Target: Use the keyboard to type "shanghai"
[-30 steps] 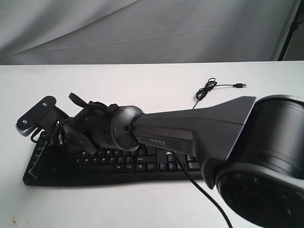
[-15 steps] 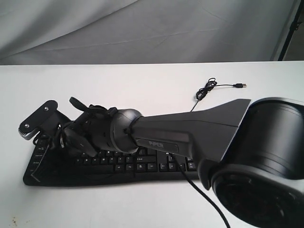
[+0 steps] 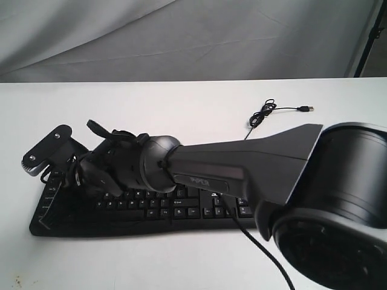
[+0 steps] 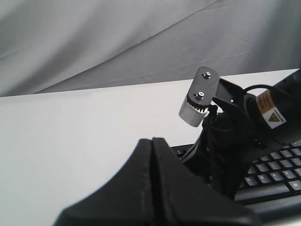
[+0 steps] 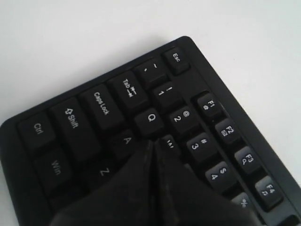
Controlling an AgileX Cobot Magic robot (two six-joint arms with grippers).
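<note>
Grey cloth backdrop [image 3: 121, 36] hangs behind a white counter [image 3: 181, 103].

Right arm [image 3: 242, 163]: the largest thing in the exterior view. It reaches from the right foreground across the middle to the left side of the counter.

The keyboard [image 3: 151, 211]: black, flat on the counter at front left. Its long axis runs side to side in the exterior view. Its cable [image 3: 263, 113] trails away behind, the plug lying loose. The arm hides much of the middle and left of the key field.

Right gripper [image 5: 154, 143]: jaws pressed together to one narrow point, holding nothing. The right wrist view puts that point over the keyboard's Esc-and-Ctrl end, at the corner where the Q key [image 5: 151, 117], the A key [image 5: 127, 140] and the half-covered key beside Q meet. Contact with a key cannot be told.

Left gripper [image 4: 152, 141]: jaws also closed and empty. It hangs off the end of the keyboard with bare counter under it, and keys show only beyond the right arm's wrist.

Judgement:
- The right arm is the nearer and is the typing arm.
- S, if due, is hidden beneath the jaws, one key along the home row from A, so only a short shift along the long axis is needed.
- A lies just beside the point.
- H, N, G and I all lie further along that axis, toward the number pad.
- Progress through the word cannot be told.
</note>
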